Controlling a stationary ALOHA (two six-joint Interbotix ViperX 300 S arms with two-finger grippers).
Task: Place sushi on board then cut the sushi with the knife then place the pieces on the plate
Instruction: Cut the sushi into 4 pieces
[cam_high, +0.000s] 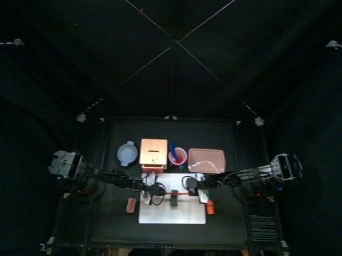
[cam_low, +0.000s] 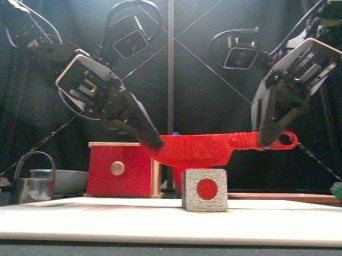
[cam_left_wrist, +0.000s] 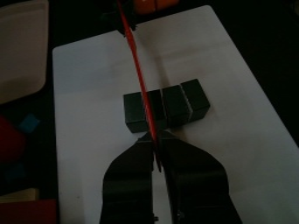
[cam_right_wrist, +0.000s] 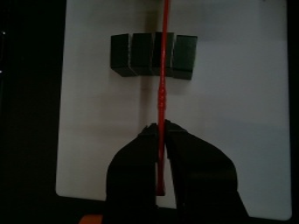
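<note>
A red toy knife (cam_low: 207, 147) hangs level over the white board (cam_low: 80, 207), held at both ends. My left gripper (cam_low: 150, 140) is shut on one end and my right gripper (cam_low: 278, 136) on the other. The sushi roll (cam_low: 203, 190) stands on the board right under the blade, its white end with a red centre facing the front. In the left wrist view the knife (cam_left_wrist: 138, 70) runs edge-on across the dark blocks of the roll (cam_left_wrist: 170, 105). In the right wrist view the blade (cam_right_wrist: 163, 79) crosses the roll (cam_right_wrist: 152, 52) near a seam between blocks.
Behind the board stand the wooden box (cam_low: 123, 170) with its red drawer front, a red cup (cam_high: 178, 155) and the pink tray (cam_high: 207, 158). A blue-grey bowl (cam_high: 127, 153) sits back left. A small metal pail (cam_low: 38, 182) is at the far left.
</note>
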